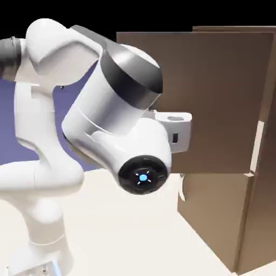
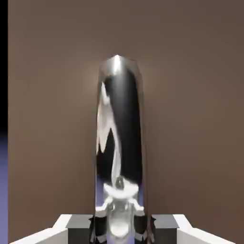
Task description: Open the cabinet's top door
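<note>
brown wood fills the right of the exterior view: the tall plain brown wooden box cabinet (image 1: 264, 178) stands there, and its top door (image 1: 215, 97), the larger flat brown panel, is swung out from the body toward the arm, already partly open, with pale hinge pieces showing along its inner edge. below it a small curved silver handle (image 1: 183, 190) on the shorter lower door (image 1: 213, 215) peeks out, that door looking closed. the white franka arm's bulky forearm and wrist cover the middle of the view, and the white hand sits against the open panel's face; the fingers and the long handle are hidden behind the arm here. in the hand view the long curved silver bar handle (image 2: 119, 143) rises large from the bottom edge, flat brown panel behind it, and the gripper (image 2: 120, 228) is clamped on the bar's lower part, its dark finger pads (image 2: 78, 228) pressed close on either side. the risk from here, as i judge it, is the smooth rounded bar sliding through the narrow pinch if the pull does not follow the door's arc, which would leave the door only part open; a sideways drag could also twist the hand off the bar.
</note>
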